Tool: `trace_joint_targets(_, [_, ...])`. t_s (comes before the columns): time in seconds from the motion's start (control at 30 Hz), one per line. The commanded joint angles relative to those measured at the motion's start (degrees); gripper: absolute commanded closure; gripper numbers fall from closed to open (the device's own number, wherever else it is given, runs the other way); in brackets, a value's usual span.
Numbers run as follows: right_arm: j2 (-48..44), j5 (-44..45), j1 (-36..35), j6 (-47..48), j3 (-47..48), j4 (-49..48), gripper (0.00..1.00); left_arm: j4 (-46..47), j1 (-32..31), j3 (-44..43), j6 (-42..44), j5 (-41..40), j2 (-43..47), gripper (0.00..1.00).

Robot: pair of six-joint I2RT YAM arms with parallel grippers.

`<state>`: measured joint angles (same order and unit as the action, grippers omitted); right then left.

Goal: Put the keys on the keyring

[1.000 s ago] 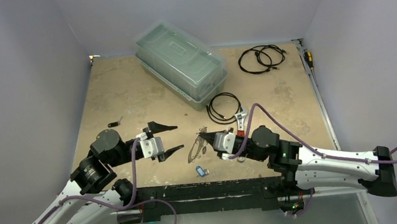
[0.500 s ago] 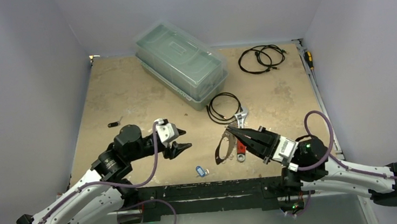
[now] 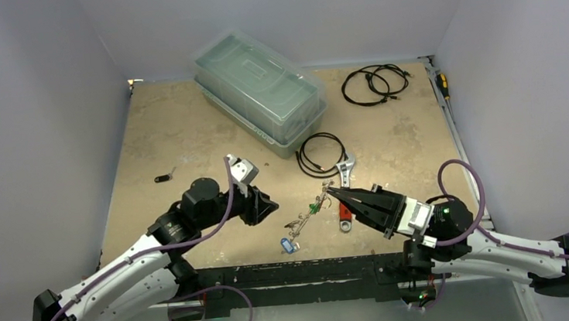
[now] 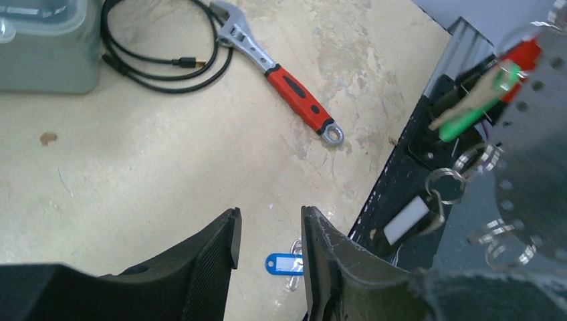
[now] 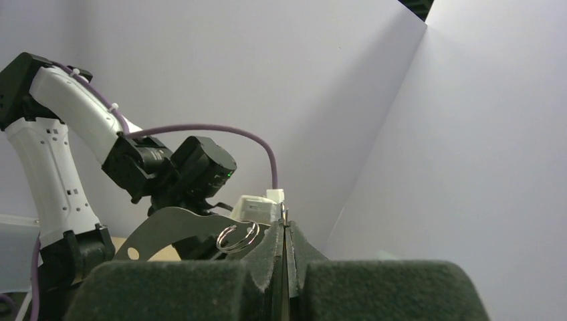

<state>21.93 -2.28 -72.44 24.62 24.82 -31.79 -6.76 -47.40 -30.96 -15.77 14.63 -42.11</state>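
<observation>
My right gripper (image 3: 331, 193) is shut on the edge of the keyring (image 3: 307, 212), a thin grey metal piece fringed with small split rings. It holds the keyring up off the table, and tagged keys dangle from it. In the right wrist view the jaws (image 5: 285, 227) pinch it, with the grey plate (image 5: 167, 231) to their left. In the left wrist view the keyring (image 4: 535, 134) hangs blurred at right with green (image 4: 481, 110), red and white tags. My left gripper (image 4: 267, 231) is open above and behind a loose blue-tagged key (image 4: 281, 263), which also shows in the top view (image 3: 286, 245). A black-tagged key (image 3: 162, 178) lies far left.
A red-handled wrench (image 3: 345, 202) lies just behind the right gripper. A coiled black cable (image 3: 322, 153) lies beyond it, and another coil (image 3: 374, 83) sits at the back right. A lidded clear box (image 3: 260, 89) stands at the back. The blue key lies near the table's front edge.
The right gripper has turned the keyring from a flat loop to hang edge-on, stretched down to the left. The left arm has reached further right and lowered its gripper behind the blue key.
</observation>
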Motion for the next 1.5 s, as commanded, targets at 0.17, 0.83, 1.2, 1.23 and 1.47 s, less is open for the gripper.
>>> trace_joint_targets(0.17, [0.38, 2.05, -0.24, -1.16, 0.82, -2.90, 1.00, 0.03, -5.75, 3.05, -22.20, -12.75, -4.89, 0.65])
trace_joint_targets(0.83, [-1.28, 7.00, -0.24, -0.80, 0.13, -2.05, 1.00, 9.69, -18.08, 4.33, -9.58, -14.39, -19.75, 0.68])
trace_joint_targets(1.2, [-0.59, 7.93, -0.24, -0.72, 0.38, -1.51, 1.00, 2.00, -25.76, -3.23, -11.03, -22.00, -30.08, 0.72])
trace_joint_targets(1.23, [-0.51, 7.91, -0.24, -0.72, 0.40, -1.52, 1.00, 1.44, -26.26, -3.57, -11.04, -22.62, -30.52, 0.72])
trace_joint_targets(1.47, [-0.31, 8.06, -0.24, -0.72, 0.37, -1.52, 1.00, 0.24, -27.48, -3.90, -11.13, -24.74, -33.31, 0.69])
